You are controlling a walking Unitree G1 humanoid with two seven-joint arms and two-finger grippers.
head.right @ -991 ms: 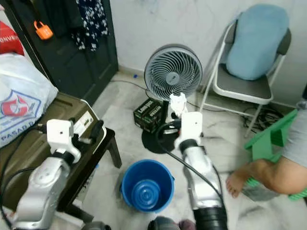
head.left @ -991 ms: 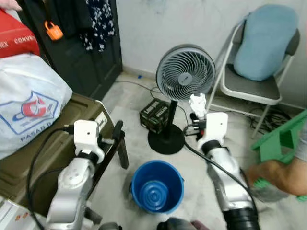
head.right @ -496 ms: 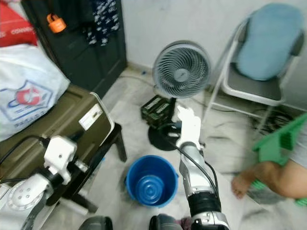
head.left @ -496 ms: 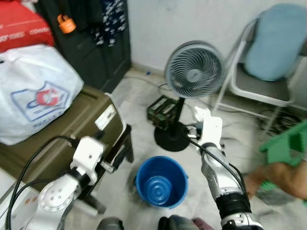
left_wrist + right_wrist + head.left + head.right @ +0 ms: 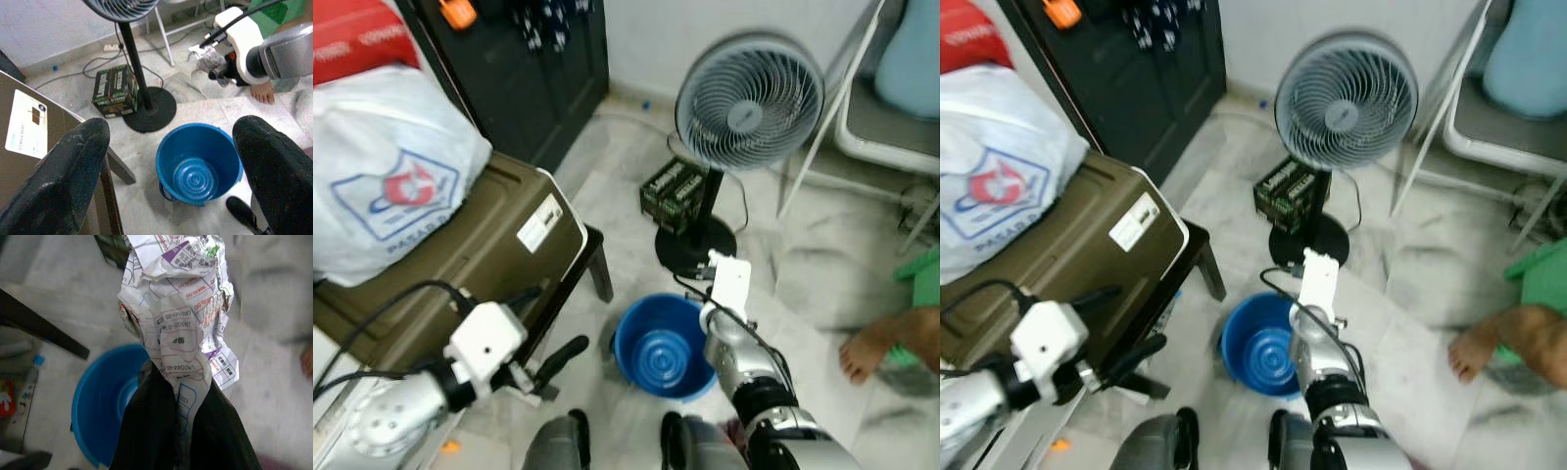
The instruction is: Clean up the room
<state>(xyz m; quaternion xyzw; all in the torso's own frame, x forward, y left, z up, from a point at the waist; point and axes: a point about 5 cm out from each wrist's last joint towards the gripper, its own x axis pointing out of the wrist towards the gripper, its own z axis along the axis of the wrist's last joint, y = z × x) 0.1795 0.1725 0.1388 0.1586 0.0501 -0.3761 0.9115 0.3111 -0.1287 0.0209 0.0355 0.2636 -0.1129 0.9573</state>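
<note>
Crumpled printed paper [image 5: 181,318] sits pinched in the right tool [image 5: 181,426] above the round blue plastic bucket [image 5: 664,345].

Crumpled paper [image 5: 181,318]: printed with codes, among which "LM0035-01", "LM0044-0" and "RM10.00" can be read. White plastic bag [image 5: 386,162]: a red and blue emblem is borne, with "PASAR" legible beneath it. Red bag [image 5: 357,39]: white lettering, partly read as "CONVEN". Other labels cannot be read.
</note>
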